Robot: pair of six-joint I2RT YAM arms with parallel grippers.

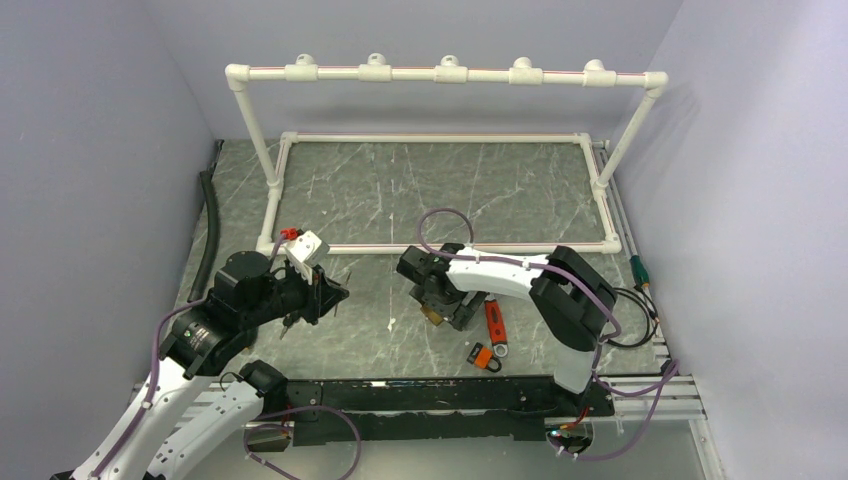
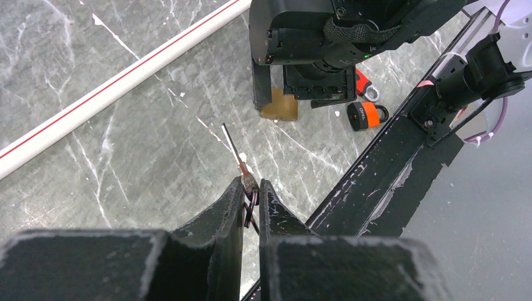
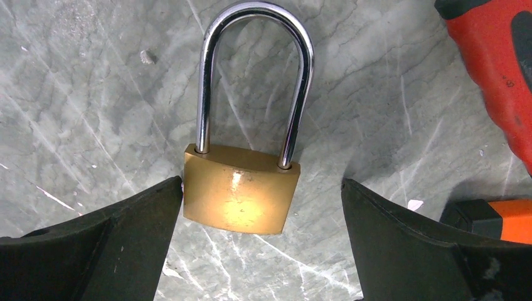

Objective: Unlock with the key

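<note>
A brass padlock with a closed steel shackle lies flat on the marble table, between my right gripper's open fingers; the left finger touches or nearly touches its body, the right finger stands apart. It shows under the right gripper in the top view and as a brass block in the left wrist view. My left gripper is shut on a thin key with a key ring, the blade pointing toward the back of the table. In the top view the left gripper is held left of the padlock.
A red-handled tool and a small orange and black padlock lie right of the brass padlock. A white PVC pipe frame stands behind. A black rail runs along the near edge. A black hose lies at the left.
</note>
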